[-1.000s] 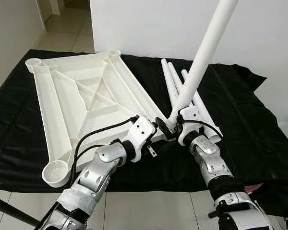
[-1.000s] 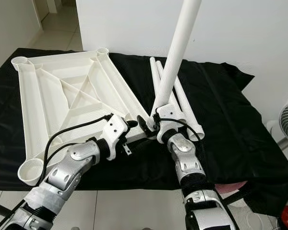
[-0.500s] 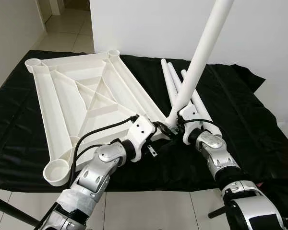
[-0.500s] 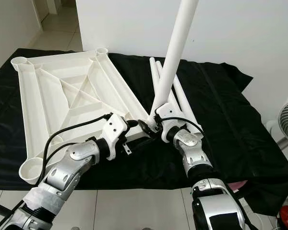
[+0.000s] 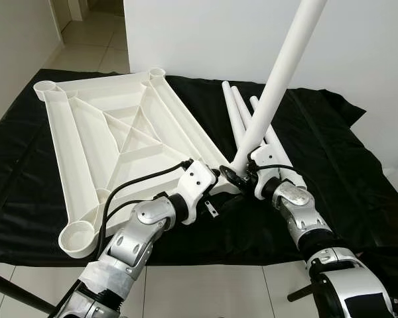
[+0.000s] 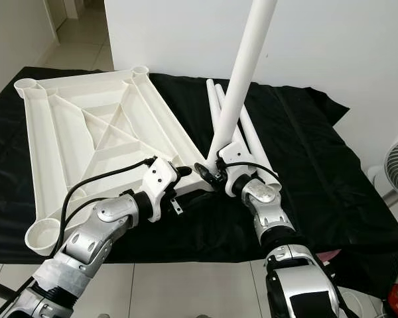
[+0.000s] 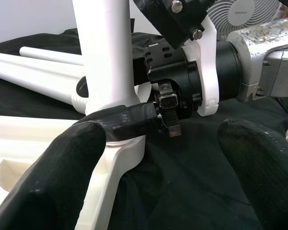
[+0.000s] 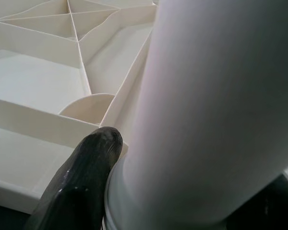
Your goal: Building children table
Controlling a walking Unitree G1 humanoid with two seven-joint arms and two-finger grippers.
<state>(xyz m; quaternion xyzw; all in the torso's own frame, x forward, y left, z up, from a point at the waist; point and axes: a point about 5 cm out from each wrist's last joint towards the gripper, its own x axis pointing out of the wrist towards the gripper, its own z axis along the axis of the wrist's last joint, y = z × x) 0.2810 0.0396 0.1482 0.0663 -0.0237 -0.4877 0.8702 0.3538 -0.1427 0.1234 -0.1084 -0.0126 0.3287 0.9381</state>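
A black cloth-covered work surface (image 5: 358, 179) spans the middle of the head views. On it, filling the upper left, lies the white moulded plastic tabletop (image 5: 113, 142), underside up, with ribbed bracing and a round socket at each corner. Right of centre, three loose white plastic tube legs (image 5: 237, 109) lie side by side on the cloth.

A fourth white tube leg (image 5: 278, 79) rises steeply from frame centre toward the upper right, its lower end seated at the tabletop's near right corner socket. The right gripper (image 6: 217, 173) is closed round the base of this leg; in the right wrist view one black finger (image 8: 81, 179) presses against it. The left gripper (image 5: 220, 179) sits just beside that corner, fingers spread wide on either side of the joint and holding nothing, as the left wrist view shows.

The leg looks light, stiff and smooth, so probably slippery; a hold low down near the socket seems best, since the long free end would lever against a loose grip.
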